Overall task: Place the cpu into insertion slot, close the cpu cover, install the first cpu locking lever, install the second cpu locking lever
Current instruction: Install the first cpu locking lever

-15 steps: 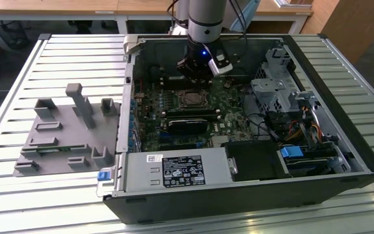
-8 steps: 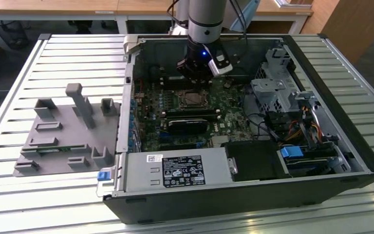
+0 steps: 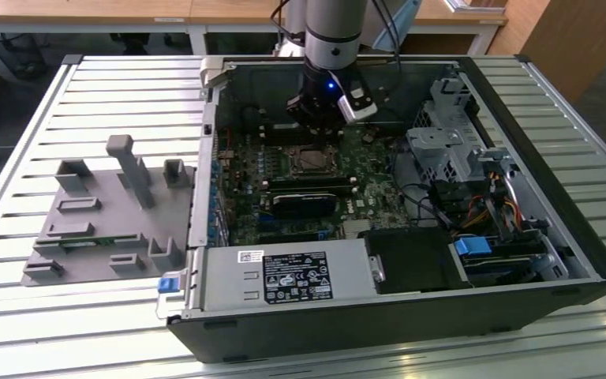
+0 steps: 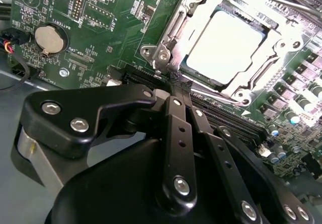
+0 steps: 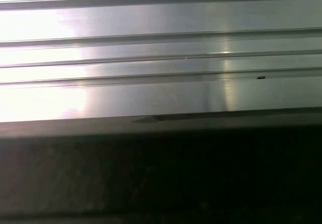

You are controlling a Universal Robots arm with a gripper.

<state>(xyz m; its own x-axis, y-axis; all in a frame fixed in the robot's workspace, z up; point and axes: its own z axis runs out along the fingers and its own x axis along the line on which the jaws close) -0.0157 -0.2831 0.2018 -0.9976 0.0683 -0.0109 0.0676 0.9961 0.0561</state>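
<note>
- Gripper (image 3: pixel 322 118) hangs low inside open pc case (image 3: pixel 555 237), just behind the insertion slot (image 3: pixel 311 160) in exterior view.
- Second wrist view: black fingers (image 4: pixel 177 133) run side by side to a tip at the socket's edge, look drawn together w/ nothing seen between them; tip at or nearly on a thin wire lever (image 4: pixel 201 94) beside the frame, contact can't be confirmed.
- The cpu (image 4: pixel 226 45) sits flat in the slot, silvery top bright w/ glare.
- The cpu cover (image 4: pixel 201 12) lies down around the chip, window framing it.
- Coin battery (image 4: pixel 51 38) on green motherboard (image 4: pixel 121 27), well apart from socket.
- Grey fixture tray (image 3: pixel 103 221) on slatted table (image 3: pixel 124 87), at exterior view's left of case.
</note>
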